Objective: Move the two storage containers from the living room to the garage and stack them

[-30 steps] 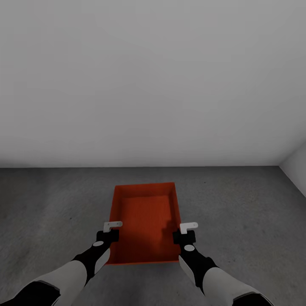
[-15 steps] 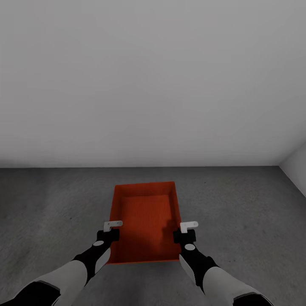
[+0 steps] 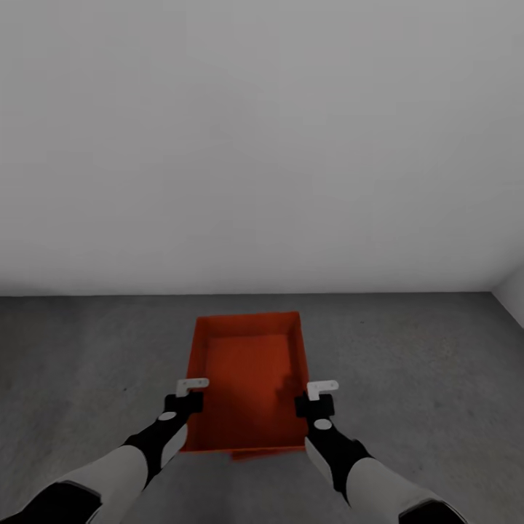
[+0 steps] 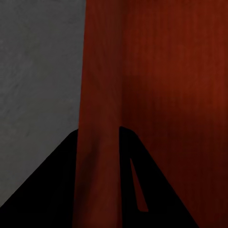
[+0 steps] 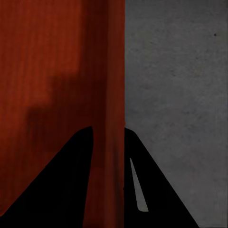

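In the head view I hold one orange-red storage container above the dark grey concrete floor of the garage. My left gripper is shut on its left wall and my right gripper on its right wall. In the left wrist view the left gripper has its dark fingers on either side of the thin red wall. The right wrist view has the right gripper clamped the same way on the other wall. A thin orange-red strip peeks out under the container's near edge; I cannot tell what it is.
A plain light-grey wall stands straight ahead, a short way beyond the container. A second wall meets it at the far right corner. Bare concrete stretches to both sides of the container.
The whole picture has shifted a little, so the camera moved. The orange-red strip under the container's near edge has come into sight. Both grippers keep their hold.
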{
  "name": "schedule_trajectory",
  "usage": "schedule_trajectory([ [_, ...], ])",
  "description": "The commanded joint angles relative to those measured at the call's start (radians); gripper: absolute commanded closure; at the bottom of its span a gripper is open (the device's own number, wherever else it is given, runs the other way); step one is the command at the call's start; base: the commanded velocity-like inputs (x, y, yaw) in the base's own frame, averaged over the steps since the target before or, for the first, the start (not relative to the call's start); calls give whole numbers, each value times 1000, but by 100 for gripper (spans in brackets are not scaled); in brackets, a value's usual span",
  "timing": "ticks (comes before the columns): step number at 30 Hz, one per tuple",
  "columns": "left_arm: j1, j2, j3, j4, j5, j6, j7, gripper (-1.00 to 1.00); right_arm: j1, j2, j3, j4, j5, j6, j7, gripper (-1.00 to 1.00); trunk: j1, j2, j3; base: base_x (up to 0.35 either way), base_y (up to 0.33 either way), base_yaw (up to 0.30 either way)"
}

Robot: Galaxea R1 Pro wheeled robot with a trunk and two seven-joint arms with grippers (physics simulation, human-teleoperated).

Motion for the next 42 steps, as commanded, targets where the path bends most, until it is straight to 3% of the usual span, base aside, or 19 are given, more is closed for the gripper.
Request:
schedule_trajectory([
  [1,-1,29,37,-4,-4,-13,3,100,-1,-7,-31,29,-20,-8,-11,100,1,-1,-1,259,200,0],
  [12,-1,29,37,-2,-3,-13,3,100,-1,-6,-31,29,-20,-8,-17,100,1,-1,-1,93,74,12],
  [31,-1,28,37,-4,-3,-13,3,100,-1,-7,-32,28,-20,-8,-24,100,1,-1,0,0,0,125],
  [42,-1,28,37,-4,-3,-13,3,100,-1,-7,-32,29,-20,-7,-23,100,1,-1,0,-160,-150,1],
])
